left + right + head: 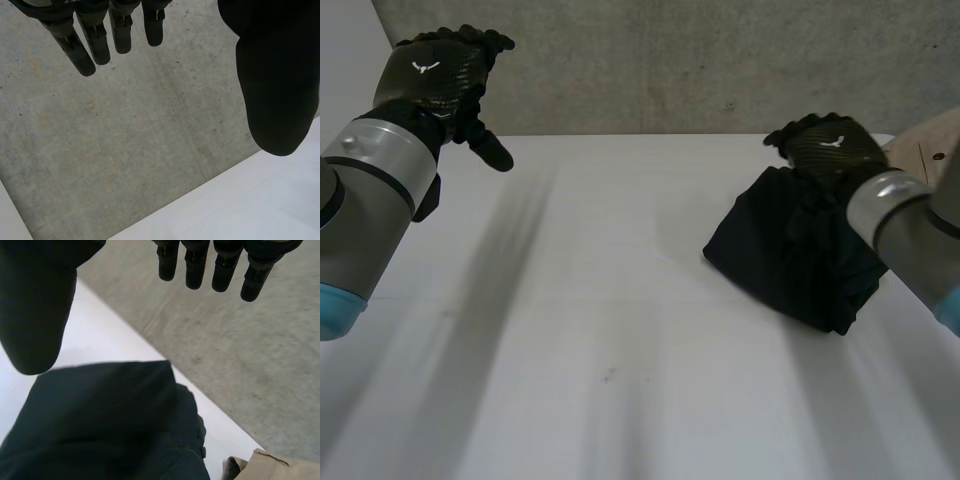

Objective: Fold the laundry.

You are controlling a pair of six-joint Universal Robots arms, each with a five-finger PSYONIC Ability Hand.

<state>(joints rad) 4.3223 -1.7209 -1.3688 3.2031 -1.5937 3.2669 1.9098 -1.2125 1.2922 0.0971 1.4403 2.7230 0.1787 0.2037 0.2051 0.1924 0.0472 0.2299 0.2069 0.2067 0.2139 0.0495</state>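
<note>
Head view. White table [620, 330], grey concrete [670, 60] behind it.
- Left hand [435, 75]: raised over the table's far left corner, thumb stuck out, holding nothing.
- Dark cloth [790, 250]: a folded bundle lying on the table's right side.
- Right hand [830, 145]: at the far end of the bundle, above it.
- Beige item [925, 145]: at the table's far right edge, just beside the right hand.

Left wrist view.
- Left hand: fingers [95, 40] straight and spread, thumb [275, 90] well apart from them, nothing between. Concrete and the table's edge lie beyond.

Right wrist view.
- Right hand: fingers [220, 265] straight, thumb [35, 305] wide of them, clamped on nothing.
- The dark cloth lies under the palm; whether the palm touches it cannot be told.
- The beige item sits just beside the cloth.
</note>
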